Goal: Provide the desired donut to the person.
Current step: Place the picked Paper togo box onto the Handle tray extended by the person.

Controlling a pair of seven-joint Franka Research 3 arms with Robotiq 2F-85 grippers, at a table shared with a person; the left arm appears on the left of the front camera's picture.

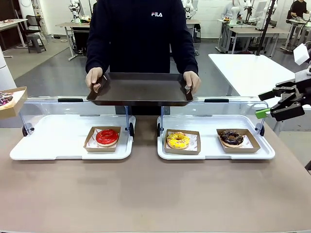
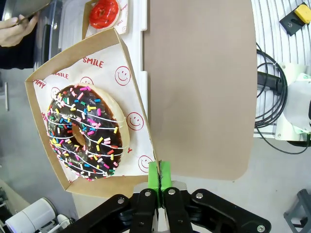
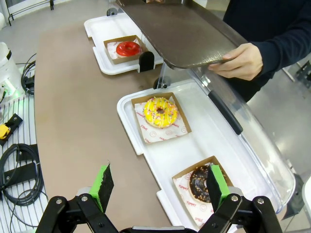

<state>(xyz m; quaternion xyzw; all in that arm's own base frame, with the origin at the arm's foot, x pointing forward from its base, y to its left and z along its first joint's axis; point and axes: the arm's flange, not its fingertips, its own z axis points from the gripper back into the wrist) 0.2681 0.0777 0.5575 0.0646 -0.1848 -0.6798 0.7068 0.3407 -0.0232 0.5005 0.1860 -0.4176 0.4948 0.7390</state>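
Left gripper: clenched on the near edge of a cardboard tray, sprinkled chocolate donut just beyond its pads. Right gripper: jaws wide, nothing held.

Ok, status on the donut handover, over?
Left gripper: jaws shut on rim of box holding sprinkled chocolate donut. Right gripper: jaws open, empty. Person holds brown tray out above the clear lids.

Brown box, rainbow-sprinkled donut, red donut, yellow donut
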